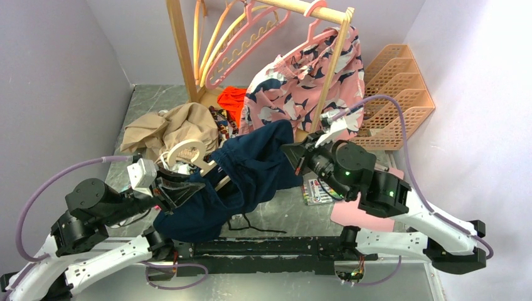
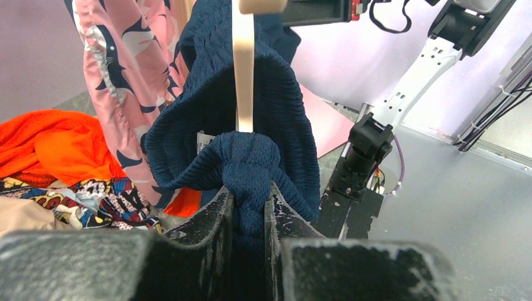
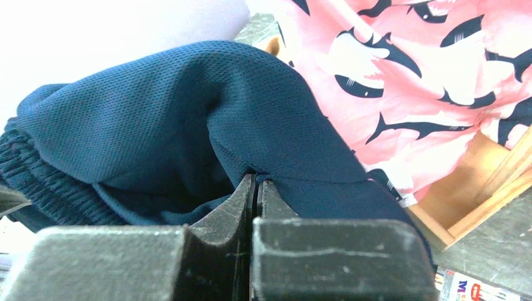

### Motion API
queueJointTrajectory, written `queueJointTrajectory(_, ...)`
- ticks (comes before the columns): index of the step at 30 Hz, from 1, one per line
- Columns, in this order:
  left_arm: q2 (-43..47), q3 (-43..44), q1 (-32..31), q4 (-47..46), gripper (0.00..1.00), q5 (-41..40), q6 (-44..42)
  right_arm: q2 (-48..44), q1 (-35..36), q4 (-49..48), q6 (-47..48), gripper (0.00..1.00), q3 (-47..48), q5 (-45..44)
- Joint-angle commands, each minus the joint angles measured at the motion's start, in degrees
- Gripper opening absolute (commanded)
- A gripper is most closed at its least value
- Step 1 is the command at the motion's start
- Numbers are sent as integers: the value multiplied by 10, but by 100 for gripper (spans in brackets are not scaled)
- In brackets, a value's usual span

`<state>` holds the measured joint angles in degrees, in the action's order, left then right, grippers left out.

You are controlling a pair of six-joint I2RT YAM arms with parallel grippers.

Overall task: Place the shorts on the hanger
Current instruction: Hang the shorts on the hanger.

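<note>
Left wrist view first: my left tool (image 2: 250,188) is clamped on a bunched knot of the shorts (image 2: 285,106), navy ribbed fabric squeezed between the two fingers. The pale hanger (image 2: 243,75) runs straight up out of that bunch, and the waistband curls around it. Beyond, an orange cloth (image 2: 56,141) and a comic-print piece lie to the left, in front of the pink shark-print shorts (image 2: 119,63).

On the right wrist view, my right tool (image 3: 257,182) is closed with its fingertips together on a fold of the navy mesh – the cloth creases right into the tips. The shark-print pair (image 3: 408,75) hangs just behind.

From the top external view, the two tools (image 1: 179,191) (image 1: 295,153) hold the shorts (image 1: 251,169) stretched between them above the bench (image 1: 282,216), left end drooping toward the arm bases – a dark drawstring (image 1: 251,227) trails on the surface. The hanger's thick hook (image 1: 188,150) sticks out at the left end, beside a tan garment (image 1: 169,125). Farther back stand the wooden rack (image 1: 182,50) with pink wavy hangers (image 1: 244,44) and, at the right, a peach lattice organiser (image 1: 395,88).
</note>
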<state>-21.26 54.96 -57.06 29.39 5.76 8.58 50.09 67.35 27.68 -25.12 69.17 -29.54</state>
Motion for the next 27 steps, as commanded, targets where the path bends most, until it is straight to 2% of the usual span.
queueJointTrajectory(1, -13, 42, -1, -5, 7, 15, -15, -34, 0, 4, 30, 0, 32, -13)
queueJointTrajectory(8, -51, 45, -1, 15, 7, 52, -29, -41, 0, 66, 51, 0, 100, -29)
queueJointTrajectory(15, -89, 51, -1, -6, 7, 90, -39, -32, 0, 106, 39, 0, 106, -47)
queueJointTrajectory(21, -85, 66, -1, -41, 7, 103, -38, -30, 0, 216, 4, 0, 126, -96)
queueJointTrajectory(22, -81, 67, -1, -50, 7, 105, -36, -28, 0, 239, -1, 4, 134, -100)
queueJointTrajectory(25, -76, 75, -1, -55, 7, 103, -36, -25, 0, 280, 14, 44, 168, -78)
queueJointTrajectory(26, -78, 78, -1, -50, 7, 101, -36, -26, 0, 282, 29, 55, 186, -57)
queueJointTrajectory(27, -81, 80, -1, -45, 7, 101, -37, -26, 0, 278, 49, 61, 202, -33)
